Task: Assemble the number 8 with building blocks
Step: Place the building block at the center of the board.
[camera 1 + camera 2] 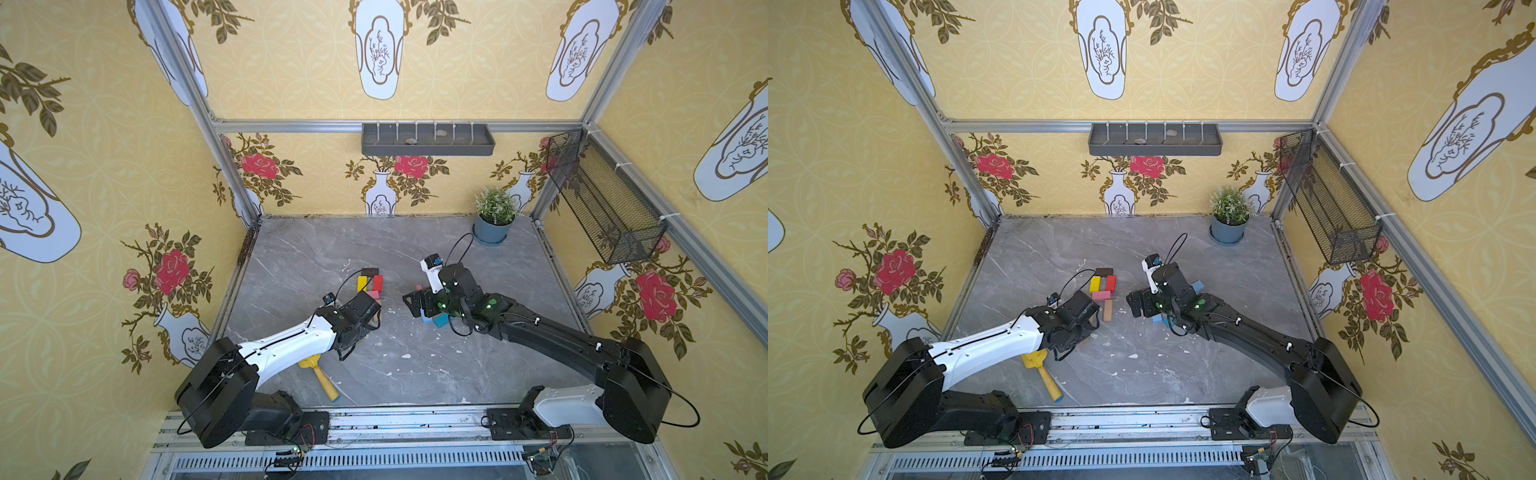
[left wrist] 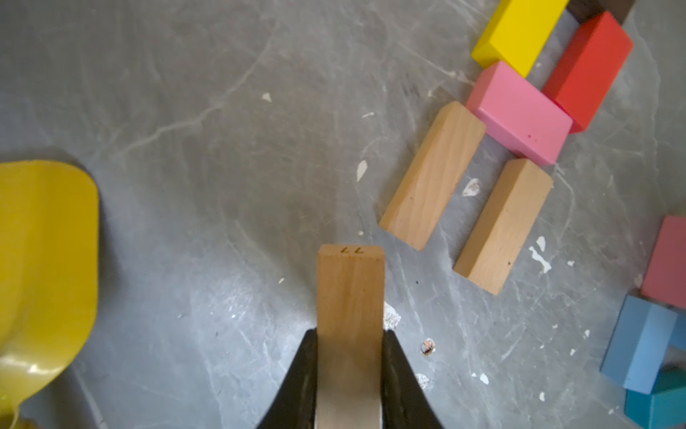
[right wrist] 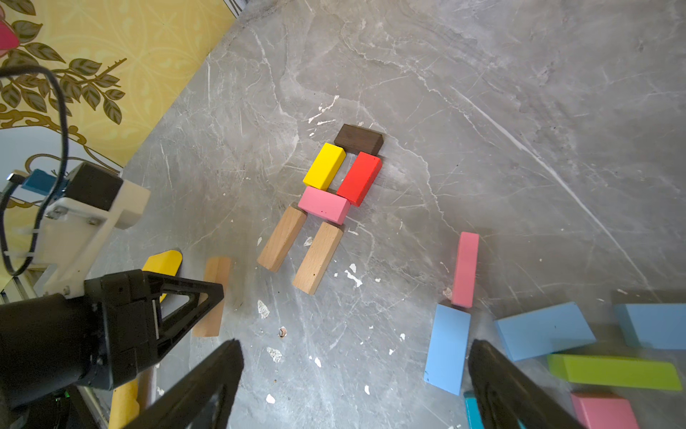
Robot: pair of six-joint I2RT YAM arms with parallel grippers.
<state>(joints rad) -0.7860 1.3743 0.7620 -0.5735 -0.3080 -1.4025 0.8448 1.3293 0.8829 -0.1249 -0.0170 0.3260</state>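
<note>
Both top views: high at the front, above the arm bases, facing steeply down toward the back wall. They are far off, with the whole grey marble-look table (image 1: 311,257) in frame. Near-identical pair, slight sideways shift.

Left wrist view: very close to the table, looking down along the left jaws and the plain tan wooden block (image 2: 350,297) clamped in them.

Right wrist view: higher, tilted, looking out between the right jaws toward the wallpapered side wall (image 3: 111,37).

Both wrist views share the flat yellow wooden block (image 2: 519,33) (image 3: 324,166), flat pink wooden block (image 2: 519,115) and yellow plastic toy shovel (image 2: 44,260); top views show these too.

yellow shovel (image 1: 324,383), potted plant (image 1: 494,208), mesh basket (image 1: 602,195)
</note>
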